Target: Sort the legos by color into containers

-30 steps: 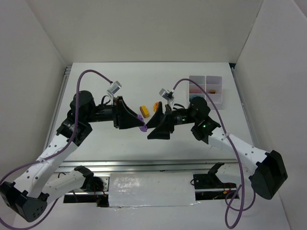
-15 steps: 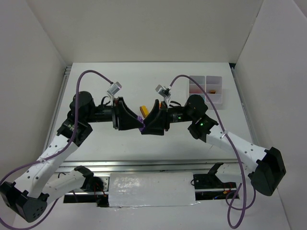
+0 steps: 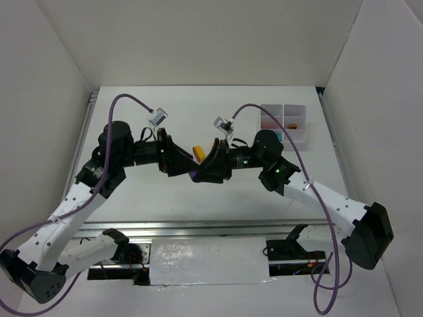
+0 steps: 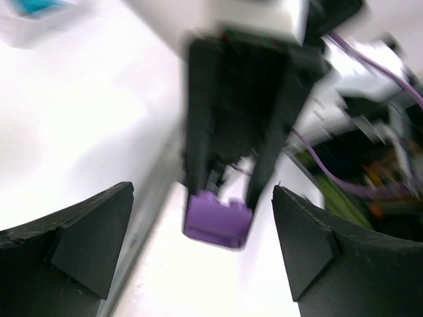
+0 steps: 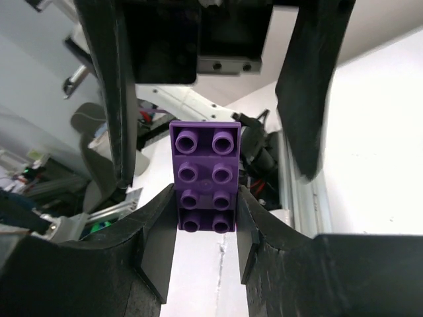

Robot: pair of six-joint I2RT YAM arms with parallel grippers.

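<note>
A purple studded brick (image 5: 205,173) is held in mid-air between the two arms. My right gripper (image 5: 206,206) is shut on its near end, pads flat against both long sides. My left gripper (image 4: 202,246) stands open around the brick's (image 4: 218,218) far end, and its fingers (image 5: 106,86) are clear of the sides. In the top view the brick (image 3: 193,176) hangs low between the left gripper (image 3: 180,166) and the right gripper (image 3: 202,173). A yellow-orange lego (image 3: 198,153) lies on the table just behind them. The organiser tray (image 3: 301,109) sits at the back right.
An orange brick (image 3: 293,125) lies in one tray cell, and a bit of cyan (image 3: 279,135) shows at the tray's near edge. White walls close in the table on three sides. A rail runs along the near edge between the arm bases.
The right gripper moved left to the purple brick and shut on it. The left gripper, shut on the brick before, has opened and let go.
</note>
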